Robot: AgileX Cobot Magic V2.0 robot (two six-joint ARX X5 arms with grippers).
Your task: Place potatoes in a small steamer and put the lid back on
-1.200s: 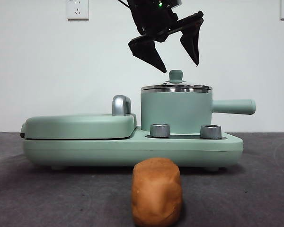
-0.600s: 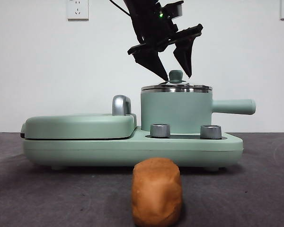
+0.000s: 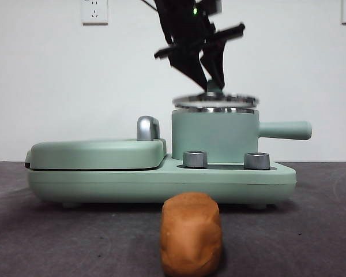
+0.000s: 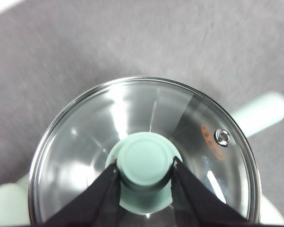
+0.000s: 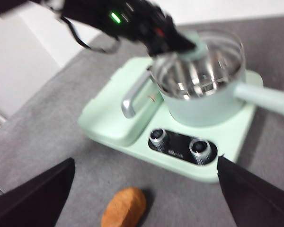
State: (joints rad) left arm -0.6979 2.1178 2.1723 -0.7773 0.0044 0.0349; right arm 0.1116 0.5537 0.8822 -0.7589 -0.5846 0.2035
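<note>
The glass lid (image 3: 215, 100) hangs slightly blurred just above the small steamer (image 3: 214, 135), with a thin gap over its steel rim. My left gripper (image 3: 210, 81) comes down from above and is shut on the lid's mint-green knob (image 4: 146, 163), one jaw on each side, with the glass disc (image 4: 132, 113) spread below. The orange-brown potato (image 3: 191, 234) lies on the grey table in front of the appliance, also seen in the right wrist view (image 5: 125, 208). My right gripper (image 5: 145, 163) hovers open high above the potato, away from the steamer (image 5: 203, 101).
The steamer stands on a mint-green base (image 3: 161, 182) with two steel dials (image 3: 195, 159) (image 3: 256, 160). A flat griddle cover (image 3: 98, 153) with a chrome handle (image 3: 148, 128) fills its left half. The steamer's side handle (image 3: 285, 130) points right. A white wall stands behind.
My left gripper came down from above the steamer, shut its jaws on the lid's knob, and the lid has risen a little off the rim.
</note>
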